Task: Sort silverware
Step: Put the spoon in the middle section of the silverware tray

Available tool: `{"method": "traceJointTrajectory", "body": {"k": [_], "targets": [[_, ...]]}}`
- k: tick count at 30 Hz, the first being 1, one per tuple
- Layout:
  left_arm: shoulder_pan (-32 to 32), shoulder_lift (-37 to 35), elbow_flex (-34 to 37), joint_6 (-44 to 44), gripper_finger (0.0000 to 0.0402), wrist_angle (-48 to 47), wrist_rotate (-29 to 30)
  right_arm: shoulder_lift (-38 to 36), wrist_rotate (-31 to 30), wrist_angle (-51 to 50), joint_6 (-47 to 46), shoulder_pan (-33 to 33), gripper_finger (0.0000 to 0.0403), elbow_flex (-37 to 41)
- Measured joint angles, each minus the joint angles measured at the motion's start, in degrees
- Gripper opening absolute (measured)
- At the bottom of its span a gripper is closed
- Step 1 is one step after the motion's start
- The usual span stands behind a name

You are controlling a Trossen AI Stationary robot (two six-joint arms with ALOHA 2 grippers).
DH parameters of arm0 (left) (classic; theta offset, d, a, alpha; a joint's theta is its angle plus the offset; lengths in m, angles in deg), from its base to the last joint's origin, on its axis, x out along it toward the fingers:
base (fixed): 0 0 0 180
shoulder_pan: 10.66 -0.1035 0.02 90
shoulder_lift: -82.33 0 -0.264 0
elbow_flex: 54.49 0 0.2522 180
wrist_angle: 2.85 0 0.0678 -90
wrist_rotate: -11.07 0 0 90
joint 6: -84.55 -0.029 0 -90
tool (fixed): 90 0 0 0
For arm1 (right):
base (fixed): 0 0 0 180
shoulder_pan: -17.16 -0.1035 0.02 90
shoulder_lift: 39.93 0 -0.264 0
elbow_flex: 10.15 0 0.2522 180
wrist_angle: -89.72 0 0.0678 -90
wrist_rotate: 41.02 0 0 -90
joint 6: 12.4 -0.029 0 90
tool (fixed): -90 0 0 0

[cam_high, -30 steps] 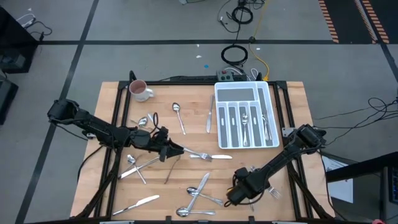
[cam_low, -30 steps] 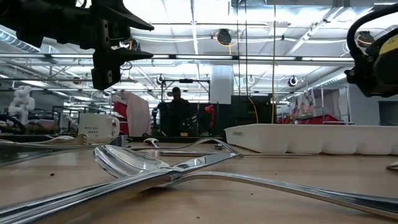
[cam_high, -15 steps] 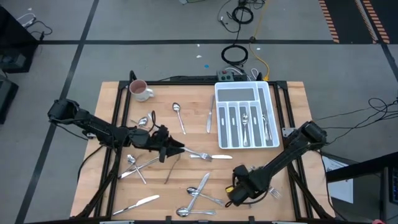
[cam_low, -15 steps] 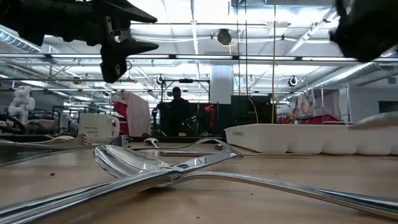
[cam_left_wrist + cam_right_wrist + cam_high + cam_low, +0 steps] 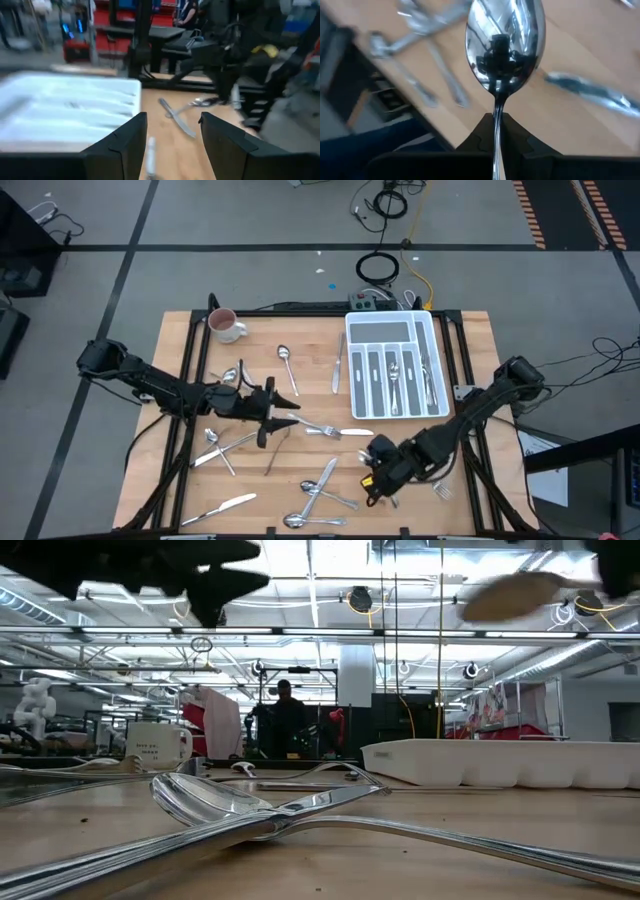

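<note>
The bench [image 5: 470, 340] is the biggest thing under me, with the white tray [image 5: 432, 340] at its far right side, a few pieces already lying in its slots. The rest of the silverware [image 5: 322, 485] is scattered loose over the near and left parts of the boards.

My left claw [image 5: 272, 420] hovers over the middle of the bench with its fingers apart and nothing between them; a fork [image 5: 325, 430] lies just beside it. My right claw [image 5: 378, 480] is over the near right part, pinched tight on the neck of a spoon [image 5: 504, 42], bowl pointing away from the wrist.

I judge these pieces stiff, light and slick: polished metal that will not bend but may pivot or slide in a narrow pinch. The handle near its balance point seems the better place to hold; gripped up at the neck as now, the bowl end could swing, so I would carry it gently.
</note>
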Motion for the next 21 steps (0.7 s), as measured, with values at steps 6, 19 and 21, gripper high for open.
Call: {"method": "traceJointTrajectory", "body": {"k": [6, 19, 21], "targets": [[-0.67, 0.10, -5.92, -8.81, 0.0191, -6.81, 1.99, -2.09, 0.34, 8.87, 12.98, 4.88, 0.0000, -0.13], [0.24, 0.68, -8.24, -19.46, 0.0191, -13.39, 0.31, -2.38, 2.51, 14.05, 25.81, 11.31, 0.0000, -0.13], [0.49, 0.68, -8.24, -19.49, 0.0191, -14.93, -0.24, -2.38, 2.53, 14.44, 26.70, 11.97, 0.0000, -0.13]]}}
